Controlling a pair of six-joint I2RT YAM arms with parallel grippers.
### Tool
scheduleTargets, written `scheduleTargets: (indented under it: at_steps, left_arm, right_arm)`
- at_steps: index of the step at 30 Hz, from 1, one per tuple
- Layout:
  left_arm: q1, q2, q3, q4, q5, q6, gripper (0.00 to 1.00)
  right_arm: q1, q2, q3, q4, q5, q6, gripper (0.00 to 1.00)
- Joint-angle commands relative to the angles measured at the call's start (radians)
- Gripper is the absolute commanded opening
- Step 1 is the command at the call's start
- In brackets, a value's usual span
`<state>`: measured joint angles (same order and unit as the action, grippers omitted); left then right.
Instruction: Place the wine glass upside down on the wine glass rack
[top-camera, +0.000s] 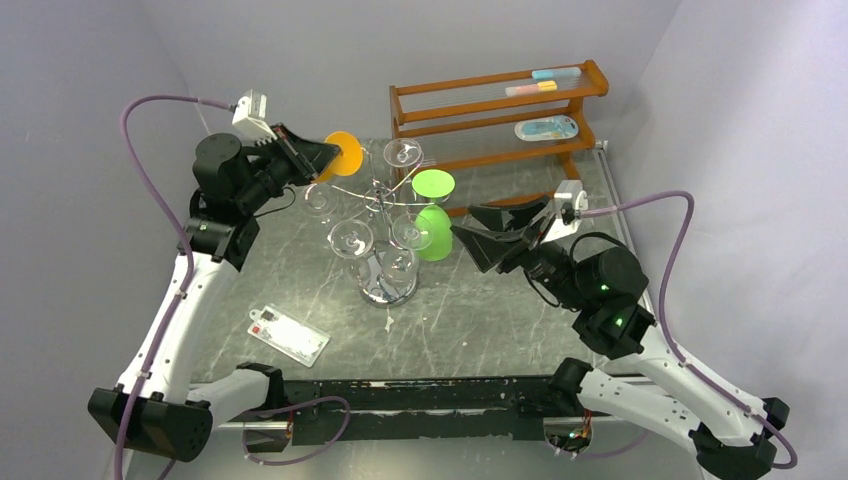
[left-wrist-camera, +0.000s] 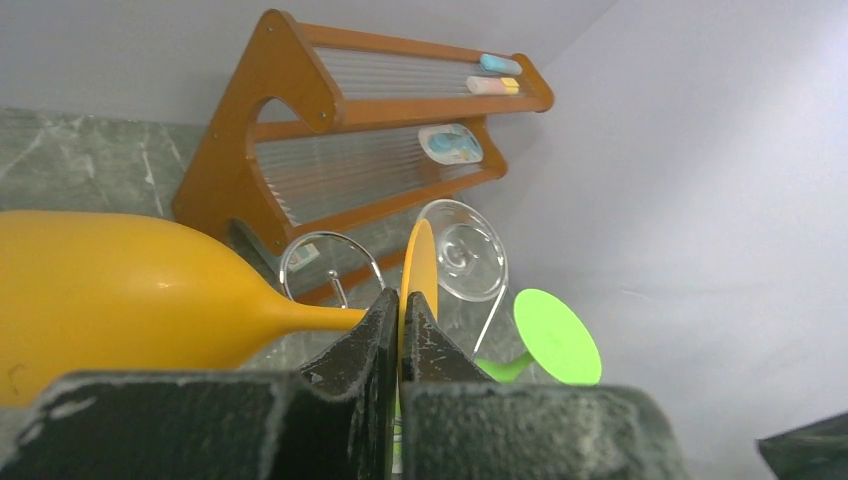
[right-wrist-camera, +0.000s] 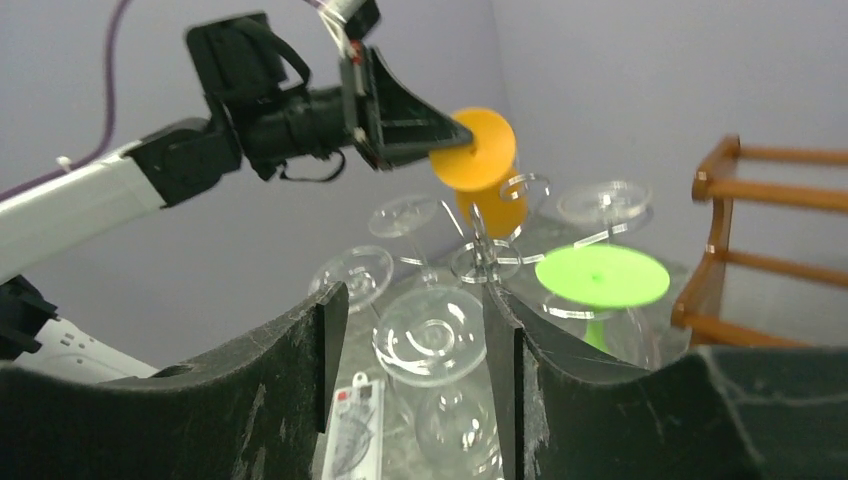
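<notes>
The orange wine glass (top-camera: 344, 153) is in the air beside the upper left of the chrome wine glass rack (top-camera: 381, 205). My left gripper (top-camera: 330, 154) is shut on the rim of its round foot. In the left wrist view the fingers (left-wrist-camera: 380, 325) pinch the foot (left-wrist-camera: 420, 262). The bowl (left-wrist-camera: 100, 290) lies to the left and a spiral rack arm (left-wrist-camera: 330, 265) is just beyond. The right wrist view shows the orange glass (right-wrist-camera: 480, 160) over the rack's post (right-wrist-camera: 478, 245). My right gripper (top-camera: 462, 222) is open and empty, right of the rack, fingers (right-wrist-camera: 325, 330) apart.
Several clear glasses (top-camera: 351, 238) and a green glass (top-camera: 434, 235) hang upside down on the rack. A brown wooden shelf (top-camera: 500, 110) with small items stands at the back right. A white card (top-camera: 288, 334) lies on the table at the front left.
</notes>
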<state>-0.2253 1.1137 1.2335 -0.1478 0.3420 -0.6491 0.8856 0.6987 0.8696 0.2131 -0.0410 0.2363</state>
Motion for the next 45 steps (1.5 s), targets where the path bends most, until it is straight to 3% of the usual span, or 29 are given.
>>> scheduleTargets:
  at_steps: [1, 19, 30, 45]
  left_arm:
    - [0.020, -0.031, -0.023, 0.058, 0.105, -0.068, 0.05]
    - [0.024, -0.051, -0.086, 0.090, 0.083, -0.242, 0.05]
    - [0.024, -0.015, -0.080, 0.092, 0.106, -0.318, 0.05]
    - [0.025, 0.024, -0.117, 0.266, 0.182, -0.470, 0.05]
  right_arm:
    - [0.003, -0.030, -0.038, -0.107, 0.077, 0.096, 0.55]
    - [0.003, -0.129, -0.205, -0.128, 0.226, 0.260, 0.54]
    - [0.002, -0.098, -0.209, -0.171, 0.271, 0.311, 0.52]
    - [0.002, -0.094, -0.220, -0.172, 0.287, 0.336, 0.51]
